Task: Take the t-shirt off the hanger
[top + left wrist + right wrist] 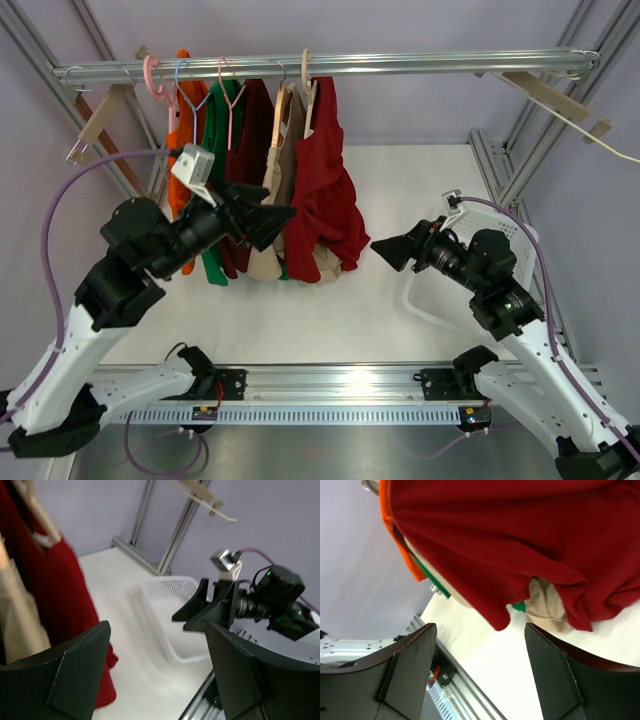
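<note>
On the rail (430, 63), rightmost in the row, the red t-shirt (325, 190) is hanging down from its wooden hanger (307, 80); your left gripper (280, 218) is sitting nearer, at its left side, your right gripper (386, 250) facing its hem, both spread apart, empty

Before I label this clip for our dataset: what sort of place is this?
Probably a robotics lab test cell: a silver aluminium-extrusion rail holding hung shirts, two white-and-black robot arms at a white table, a white plastic mesh basket.

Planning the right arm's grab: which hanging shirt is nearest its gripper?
The red shirt, rightmost on the rail; beige, maroon, green and orange ones hang further left.
</note>
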`<action>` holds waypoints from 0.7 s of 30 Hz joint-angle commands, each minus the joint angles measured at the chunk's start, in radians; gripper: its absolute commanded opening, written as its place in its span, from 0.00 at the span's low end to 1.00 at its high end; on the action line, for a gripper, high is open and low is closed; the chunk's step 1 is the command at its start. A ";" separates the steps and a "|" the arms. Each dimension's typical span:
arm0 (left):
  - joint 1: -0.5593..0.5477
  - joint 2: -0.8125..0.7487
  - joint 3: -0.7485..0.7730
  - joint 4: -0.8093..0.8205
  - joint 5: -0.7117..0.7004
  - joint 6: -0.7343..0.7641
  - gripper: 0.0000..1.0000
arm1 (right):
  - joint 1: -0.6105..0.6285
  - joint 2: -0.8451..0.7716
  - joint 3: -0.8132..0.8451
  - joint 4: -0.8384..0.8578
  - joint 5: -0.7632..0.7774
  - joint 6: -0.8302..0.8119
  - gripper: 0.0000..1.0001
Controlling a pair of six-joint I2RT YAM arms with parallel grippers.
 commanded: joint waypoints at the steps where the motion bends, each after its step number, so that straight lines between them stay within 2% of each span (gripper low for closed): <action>1: -0.071 0.227 0.262 0.034 -0.165 0.128 0.71 | 0.019 -0.027 0.026 -0.026 0.121 -0.080 0.79; 2: -0.071 0.228 0.264 0.034 -0.167 0.128 0.71 | 0.019 -0.027 0.023 -0.027 0.121 -0.085 0.79; 4: -0.076 0.318 0.352 -0.004 -0.267 0.188 0.68 | 0.019 -0.034 0.017 -0.045 0.127 -0.097 0.79; 5: -0.077 0.410 0.436 -0.015 -0.304 0.205 0.67 | 0.019 -0.039 0.014 -0.053 0.130 -0.102 0.79; 6: -0.077 0.455 0.480 -0.043 -0.378 0.240 0.67 | 0.021 -0.044 0.014 -0.071 0.132 -0.114 0.79; 9: -0.076 0.607 0.619 -0.058 -0.479 0.298 0.67 | 0.021 -0.070 0.012 -0.097 0.136 -0.133 0.79; 15: -0.076 0.817 0.903 -0.092 -0.605 0.404 0.65 | 0.022 -0.114 -0.011 -0.094 0.063 -0.110 0.79; 18: -0.074 0.906 0.969 -0.095 -0.650 0.441 0.63 | 0.024 -0.139 -0.014 -0.114 0.056 -0.116 0.79; 21: -0.071 0.928 0.976 -0.094 -0.682 0.449 0.60 | 0.025 -0.151 -0.020 -0.109 0.044 -0.110 0.79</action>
